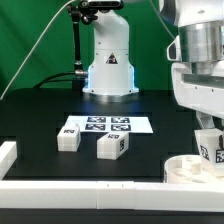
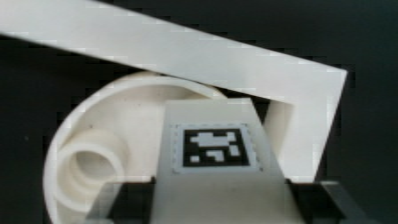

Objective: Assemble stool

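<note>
The round white seat (image 1: 194,170) lies in the corner of the border rails at the exterior view's lower right. It also shows in the wrist view (image 2: 125,130), with a raised socket on it. My gripper (image 1: 207,135) is shut on a blocky white leg (image 1: 209,148), held upright right over the seat. In the wrist view the leg (image 2: 214,150) fills the space between my black fingers (image 2: 134,205), its tag facing the camera. Two more tagged legs lie loose on the black table, one (image 1: 68,137) toward the exterior view's left and one (image 1: 112,146) in the middle.
The marker board (image 1: 107,125) lies flat behind the loose legs. White border rails run along the front (image 1: 90,186) and around the seat's corner (image 2: 267,60). The robot's white base (image 1: 108,65) stands at the back before a green curtain.
</note>
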Controlling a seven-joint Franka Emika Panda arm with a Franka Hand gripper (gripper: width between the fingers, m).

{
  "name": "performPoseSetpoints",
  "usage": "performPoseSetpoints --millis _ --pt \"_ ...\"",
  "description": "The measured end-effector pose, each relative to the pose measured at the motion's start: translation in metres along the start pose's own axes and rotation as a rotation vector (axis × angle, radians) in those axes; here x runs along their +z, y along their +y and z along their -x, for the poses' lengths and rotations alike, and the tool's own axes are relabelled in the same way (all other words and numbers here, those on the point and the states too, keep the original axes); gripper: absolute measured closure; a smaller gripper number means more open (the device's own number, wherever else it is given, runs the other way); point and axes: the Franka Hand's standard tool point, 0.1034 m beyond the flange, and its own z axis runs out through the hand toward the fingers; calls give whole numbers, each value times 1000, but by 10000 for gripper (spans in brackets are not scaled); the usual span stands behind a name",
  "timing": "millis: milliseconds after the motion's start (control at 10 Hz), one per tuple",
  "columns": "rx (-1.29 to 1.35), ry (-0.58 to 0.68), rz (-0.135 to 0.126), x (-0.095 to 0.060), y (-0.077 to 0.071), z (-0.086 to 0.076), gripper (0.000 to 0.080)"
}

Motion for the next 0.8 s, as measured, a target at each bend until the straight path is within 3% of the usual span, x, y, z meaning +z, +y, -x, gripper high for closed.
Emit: performPoseSetpoints --millis 300,800 --pt "344 -46 -22 2 0 5 459" --pt "588 -74 -18 3 0 7 459"
